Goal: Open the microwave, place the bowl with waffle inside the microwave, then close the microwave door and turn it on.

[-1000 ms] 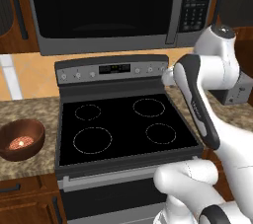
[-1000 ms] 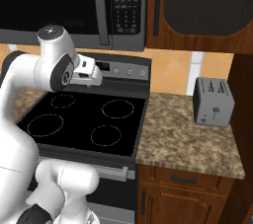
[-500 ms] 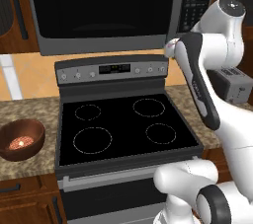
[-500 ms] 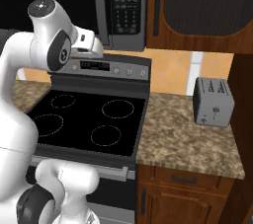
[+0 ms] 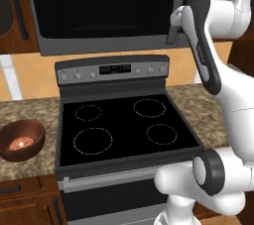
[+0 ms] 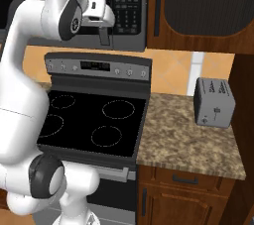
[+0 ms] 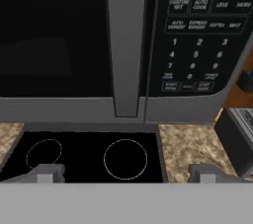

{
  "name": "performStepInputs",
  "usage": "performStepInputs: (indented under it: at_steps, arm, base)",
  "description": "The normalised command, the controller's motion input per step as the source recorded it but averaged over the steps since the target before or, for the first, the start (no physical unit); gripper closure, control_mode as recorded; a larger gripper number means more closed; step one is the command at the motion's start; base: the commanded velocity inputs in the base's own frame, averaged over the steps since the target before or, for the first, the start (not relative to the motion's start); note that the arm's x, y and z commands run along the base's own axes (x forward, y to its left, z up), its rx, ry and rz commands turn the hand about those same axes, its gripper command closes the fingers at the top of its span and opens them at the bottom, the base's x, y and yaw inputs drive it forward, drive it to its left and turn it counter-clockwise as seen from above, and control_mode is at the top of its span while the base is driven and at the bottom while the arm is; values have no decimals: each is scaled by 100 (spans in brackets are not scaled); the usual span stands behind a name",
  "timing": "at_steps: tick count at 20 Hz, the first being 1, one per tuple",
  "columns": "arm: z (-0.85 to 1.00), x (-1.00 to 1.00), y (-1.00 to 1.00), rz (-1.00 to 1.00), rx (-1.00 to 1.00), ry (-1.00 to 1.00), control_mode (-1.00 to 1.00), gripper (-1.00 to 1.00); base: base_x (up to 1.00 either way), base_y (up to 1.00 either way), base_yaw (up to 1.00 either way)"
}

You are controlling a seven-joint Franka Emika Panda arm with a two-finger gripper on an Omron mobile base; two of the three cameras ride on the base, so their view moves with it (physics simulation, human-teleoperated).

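Observation:
The microwave [image 5: 106,45] hangs above the stove with its door [image 5: 99,6] shut. In the hand view the door's upright grey handle [image 7: 126,45] stands straight ahead, with the black keypad [image 7: 197,35] to its right. My gripper [image 7: 127,173] is open wide and holds nothing; its fingertips [image 7: 47,172] sit on either side of the handle's line, a short way in front of it. From the right base view the gripper [image 6: 103,35] hovers at the microwave's lower edge, left of the keypad [image 6: 126,1]. The reddish-brown bowl [image 5: 21,140] rests on the left counter with the waffle [image 5: 21,144] inside.
A black stove [image 5: 124,125] with a grey control panel sits directly below the microwave. A small grey toaster [image 6: 213,102] stands on the granite counter [image 6: 183,140] to the right. Dark wooden cabinets [image 6: 198,6] flank the microwave.
The arm has lifted, carrying the gripper from stove-panel height up to the microwave's lower right part by the handle. The jaws stayed open. The bowl has not moved.

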Motion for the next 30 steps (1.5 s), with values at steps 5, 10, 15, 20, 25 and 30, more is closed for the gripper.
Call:
performStepInputs:
  at_steps: [5, 10, 15, 20, 25, 30]
  arm:
    - [14, 48, -8, 2, 0, -35, -100, -100]
    - [0, 62, 0, 7, 0, -28, -100, -100]
    - [0, 75, 0, 2, 0, -5, -100, -100]
    - [0, 76, -3, 0, 0, 0, -100, -100]
    - [-2, 81, 0, 0, 0, 0, -100, -100]
    - [-28, 85, 34, 1, -2, 0, -100, 100]
  base:
    - [0, 0, 0]
    - [0, 0, 0]
    - [0, 0, 0]
    - [0, 0, 0]
    - [0, 0, 0]
    - [0, 0, 0]
